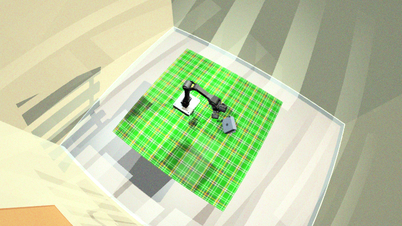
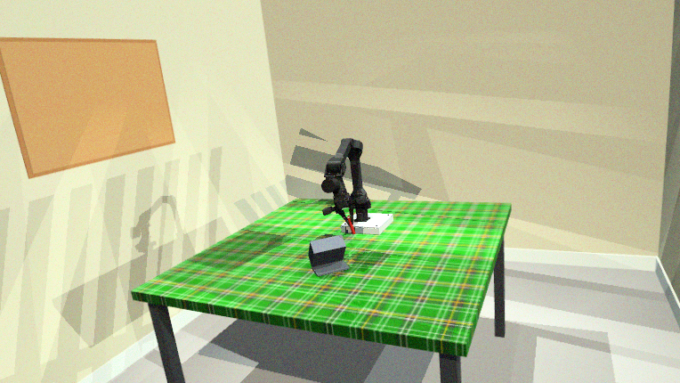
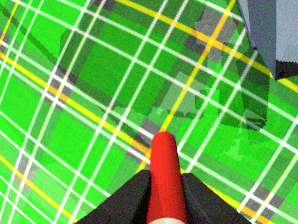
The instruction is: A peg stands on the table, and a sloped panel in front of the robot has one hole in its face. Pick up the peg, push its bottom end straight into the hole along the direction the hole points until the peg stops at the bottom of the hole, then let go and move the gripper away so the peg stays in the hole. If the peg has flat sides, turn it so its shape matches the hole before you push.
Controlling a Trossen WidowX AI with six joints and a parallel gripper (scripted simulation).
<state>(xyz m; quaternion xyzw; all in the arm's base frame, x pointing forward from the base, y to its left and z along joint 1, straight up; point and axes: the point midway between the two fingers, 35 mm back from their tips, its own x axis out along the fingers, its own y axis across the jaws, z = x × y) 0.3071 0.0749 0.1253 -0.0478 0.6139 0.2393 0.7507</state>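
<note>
The gripper (image 2: 349,219) (image 3: 166,189) is shut on the red peg (image 2: 352,227) (image 3: 163,152). The peg looks smooth and round-tipped, with a pale band beside the fingers in the wrist view. It hangs tilted in the air, its free end pointing down, clear of the sloped panel. The blue-grey sloped panel (image 1: 230,127) (image 2: 327,245) (image 3: 286,27) stands beside the gripper. Its one dark hole (image 1: 227,124) shows in the top view; the hole's exact shape is too small to tell. In the wrist view only a corner of the panel shows, at the upper right, with its hole out of sight.
The panel stands on a table with a green plaid top (image 1: 197,168) (image 2: 404,295). The arm's white base plate (image 1: 180,108) (image 2: 383,224) is behind the gripper, away from the panel. Shadows lie across the tabletop.
</note>
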